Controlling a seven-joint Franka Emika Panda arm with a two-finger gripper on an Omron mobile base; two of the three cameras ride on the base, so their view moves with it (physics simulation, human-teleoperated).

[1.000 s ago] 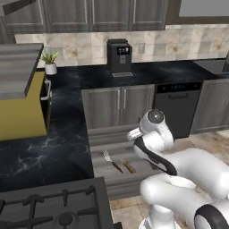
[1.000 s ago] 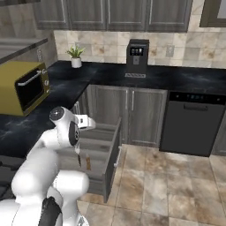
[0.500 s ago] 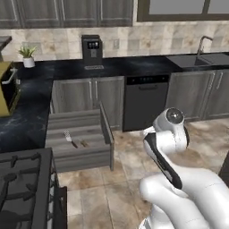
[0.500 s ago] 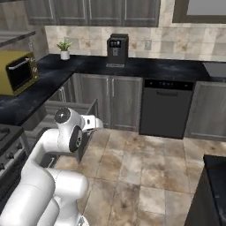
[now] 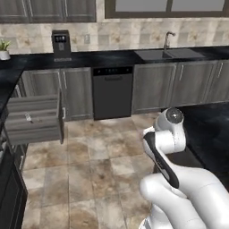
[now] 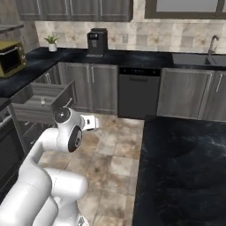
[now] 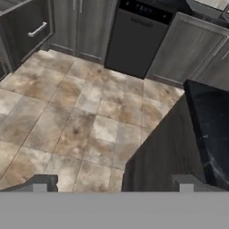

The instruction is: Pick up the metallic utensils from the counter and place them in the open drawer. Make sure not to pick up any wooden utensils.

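End effector [image 7: 112, 181] spread wide, nothing between its tips, hanging over the tile floor [image 7: 80, 120] beside the corner of the black desk [image 7: 210, 134]. The open drawer [image 5: 33, 120] is well off to the left, pulled out from the grey cabinets, long axis running along the cabinet front. A small silver utensil [image 5: 28, 118] lies inside; too small to tell which way it points. Dishwasher [image 5: 112, 91] sits right of the drawer's cabinets, coffee machine [image 5: 61, 44] on the back desk.
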